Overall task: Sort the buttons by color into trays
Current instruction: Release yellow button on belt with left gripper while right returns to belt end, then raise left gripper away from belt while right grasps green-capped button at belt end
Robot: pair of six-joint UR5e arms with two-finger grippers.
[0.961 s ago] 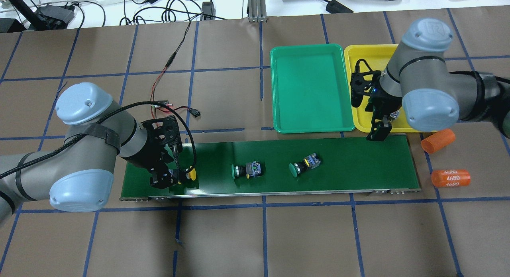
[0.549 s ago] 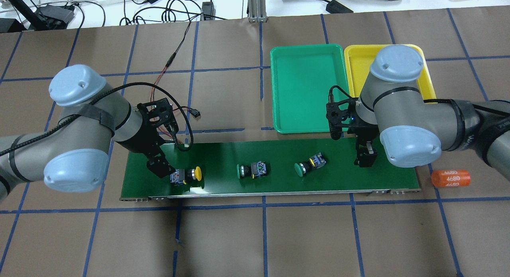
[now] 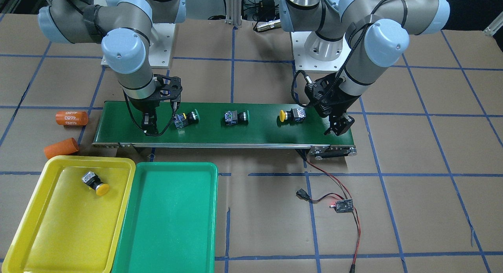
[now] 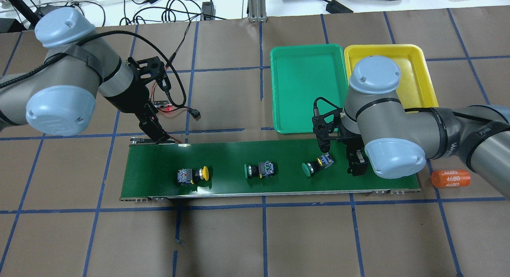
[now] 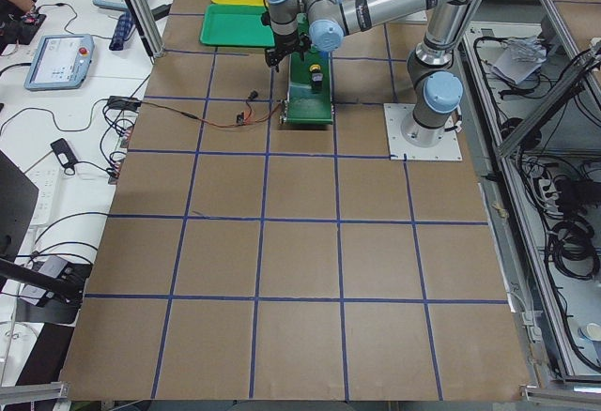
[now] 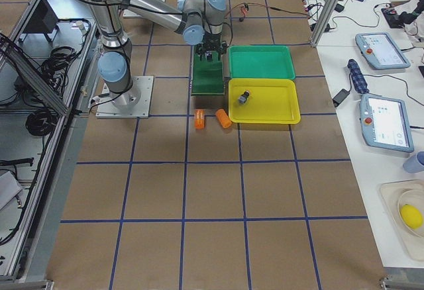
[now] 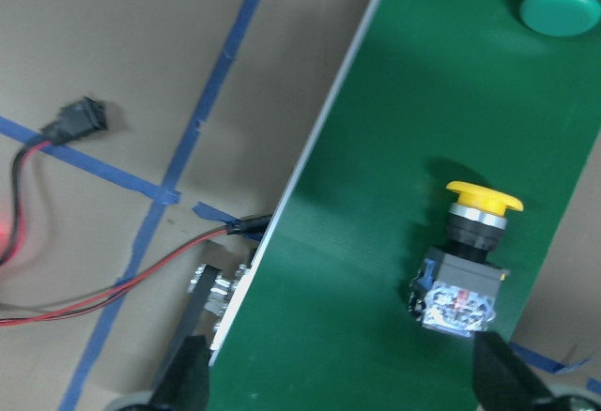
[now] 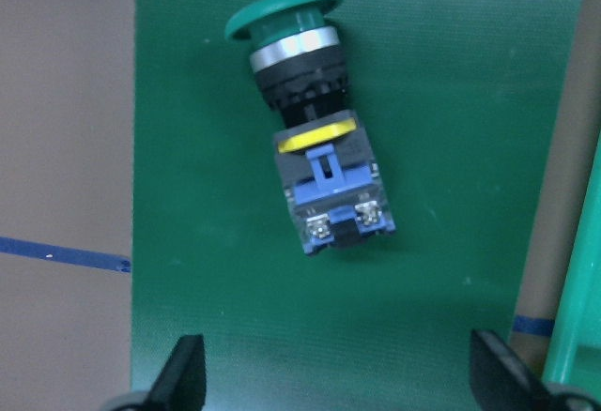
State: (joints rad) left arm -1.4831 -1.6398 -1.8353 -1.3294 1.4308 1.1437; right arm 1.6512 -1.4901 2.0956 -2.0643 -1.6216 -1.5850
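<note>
The near green button (image 4: 316,166) lies on its side toward the tray end of the conveyor belt (image 4: 227,157). Its cap points away from the right hand (image 4: 356,168), which hangs just beside it, fingers spread and nothing between them. In the right wrist view the switch sits a little askew ahead of the parted fingertips. Farther along the belt lie the second green button (image 4: 258,169) and the loose yellow button (image 4: 194,175), both on their sides and well apart. The left hand (image 4: 156,134) is released as well and empty. It is poised over the belt's far edge near its end, off to one side of the loose yellow button. On the bench (image 4: 239,237) beyond the belt, the yellow tray (image 3: 51,233) holds the sorted yellow button (image 3: 95,183). The green tray (image 3: 169,233) beside it holds no button.

One of four looks sorted, and the step in hand appears to be picking up the near green button. That calls for bringing the right hand over the blocky body, turning the fingers to match its slant, lowering, clenching on the body rather than the cap, then carrying it to the green tray.
</note>
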